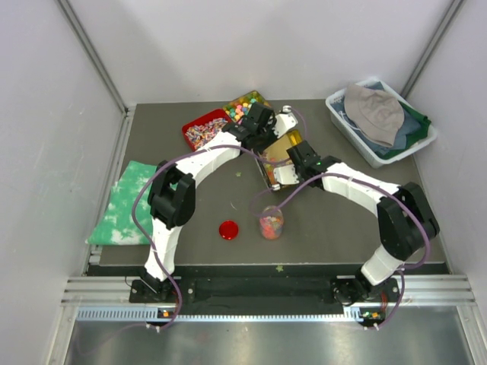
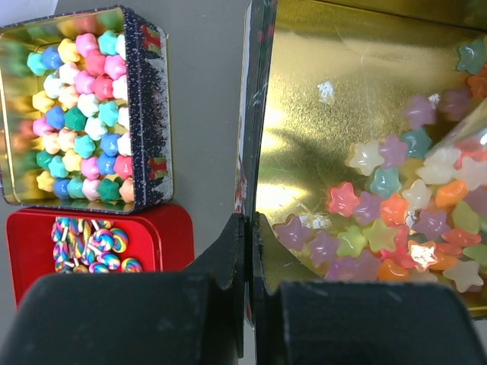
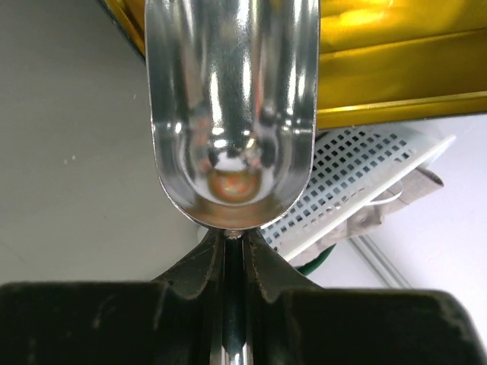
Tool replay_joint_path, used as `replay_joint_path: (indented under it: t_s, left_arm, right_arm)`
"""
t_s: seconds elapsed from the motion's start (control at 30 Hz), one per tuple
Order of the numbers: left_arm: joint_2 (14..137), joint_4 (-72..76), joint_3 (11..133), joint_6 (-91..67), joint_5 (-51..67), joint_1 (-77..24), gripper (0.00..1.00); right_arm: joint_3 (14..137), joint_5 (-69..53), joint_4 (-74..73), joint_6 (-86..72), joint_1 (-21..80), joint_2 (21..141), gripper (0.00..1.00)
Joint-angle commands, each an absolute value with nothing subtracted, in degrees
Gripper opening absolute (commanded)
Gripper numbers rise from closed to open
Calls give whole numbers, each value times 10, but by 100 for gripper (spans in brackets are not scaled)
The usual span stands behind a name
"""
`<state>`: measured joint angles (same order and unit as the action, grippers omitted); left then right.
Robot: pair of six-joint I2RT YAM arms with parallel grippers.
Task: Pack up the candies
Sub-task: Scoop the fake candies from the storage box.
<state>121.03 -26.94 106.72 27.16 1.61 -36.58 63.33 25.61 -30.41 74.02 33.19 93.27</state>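
Observation:
The candies [image 2: 384, 228] are small glossy star-shaped jelly pieces in purple, orange, pink and green, heaped on one side of a gold tin [image 2: 319, 129]. My left gripper [image 2: 249, 226] is shut on the tin's side wall, also seen in the top view [image 1: 263, 141]. My right gripper [image 3: 234, 237] is shut on the handle of an empty metal scoop [image 3: 232, 114], held over the gold tin [image 1: 278, 156]. A clear jar [image 1: 272, 223] partly filled with candies stands in front of the tin.
A red lid [image 1: 228, 230] lies left of the jar. A dark tin of pastel stars [image 2: 84, 106] and a red tin of striped sweets [image 2: 91, 243] sit behind. A green cloth [image 1: 125, 201] lies far left and a white basket of clothes [image 1: 378, 120] back right.

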Motion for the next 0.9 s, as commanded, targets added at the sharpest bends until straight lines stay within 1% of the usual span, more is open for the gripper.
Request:
replay_joint_path:
  t_s: [0.0, 0.5, 0.73, 0.87]
  left_arm:
    - [1168, -193, 1115, 235, 52, -373, 0]
    - [1176, -198, 1129, 229, 35, -378, 0]
    - [1172, -201, 1128, 226, 25, -381, 0]
    - [1171, -202, 1124, 223, 23, -381, 0]
  right_arm:
    - [603, 194, -266, 756, 331, 958, 0]
    - [578, 204, -219, 757, 365, 935, 0]
    - [609, 193, -239, 686, 381, 969, 0]
    - [624, 168, -260, 631, 381, 977, 0]
